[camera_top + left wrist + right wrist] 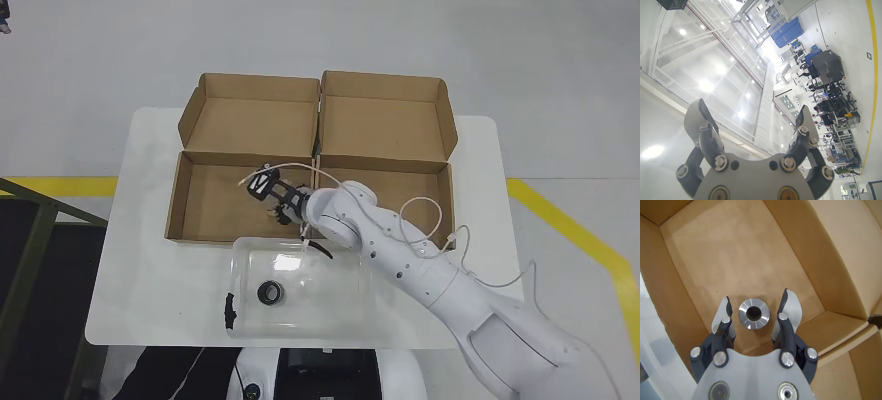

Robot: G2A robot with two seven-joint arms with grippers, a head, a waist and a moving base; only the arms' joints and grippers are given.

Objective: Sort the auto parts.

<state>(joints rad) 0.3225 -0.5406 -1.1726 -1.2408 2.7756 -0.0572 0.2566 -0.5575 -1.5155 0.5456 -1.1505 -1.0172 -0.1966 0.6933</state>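
Note:
My right gripper [756, 295] is open above the left cardboard box [730, 253], well over its floor. A shiny metal bushing [754, 313] with a round bore lies on the box floor, seen between the two fingers, with a gap on either side. In the top view the right gripper [272, 195] sits over the right half of that left box [210, 205]. A black ring part [269, 293] lies in the clear plastic bin [345, 310] at the table's front. My left gripper [752, 103] is open with nothing in it, pointing up at the hall ceiling.
A second cardboard box [400, 195] stands right beside the left one, both with lids folded back. A small black piece [229, 308] sits at the bin's left edge. White table surface [140, 260] lies bare to the left of the boxes.

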